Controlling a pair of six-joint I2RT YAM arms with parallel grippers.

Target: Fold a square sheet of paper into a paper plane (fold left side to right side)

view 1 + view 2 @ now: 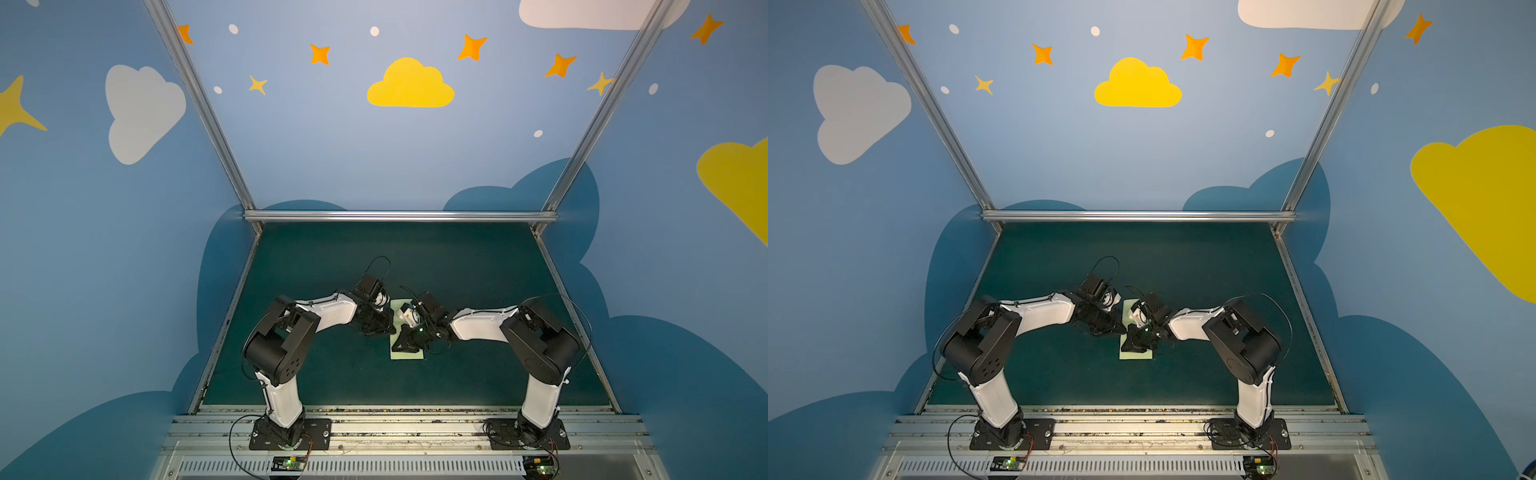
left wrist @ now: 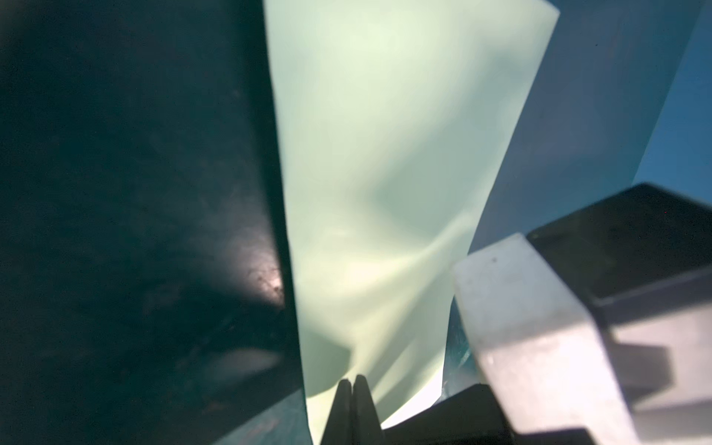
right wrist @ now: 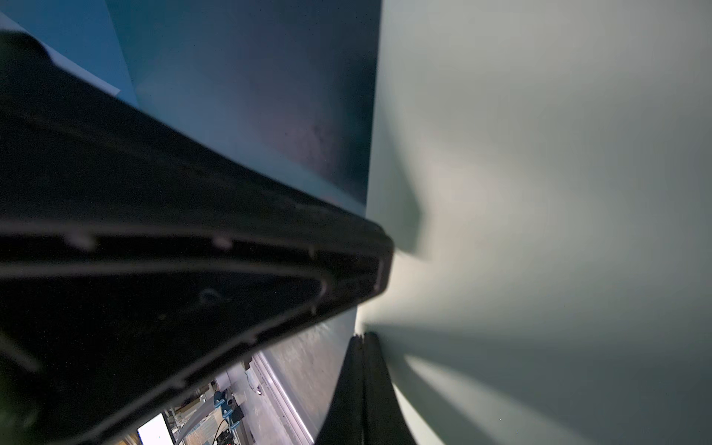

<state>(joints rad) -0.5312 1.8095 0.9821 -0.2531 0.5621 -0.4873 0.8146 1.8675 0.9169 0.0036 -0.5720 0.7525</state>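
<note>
Square sheet of paper [image 1: 409, 355] beneath left hand [image 2: 352, 380] and right hand [image 3: 364, 336]; both closed tight, tips at sheet.

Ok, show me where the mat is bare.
Free: the mat beyond the left arm and right arm, up to the back rail; also the strip between paper and front rail. Crowded: the centre, where both arms meet over the paper.

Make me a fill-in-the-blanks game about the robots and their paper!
The paper on the table is pale ___.
The left gripper and right gripper both have jaws that are ___.
The cloud in the middle of the back wall is ___.
Missing words: green, shut, yellow.
</note>
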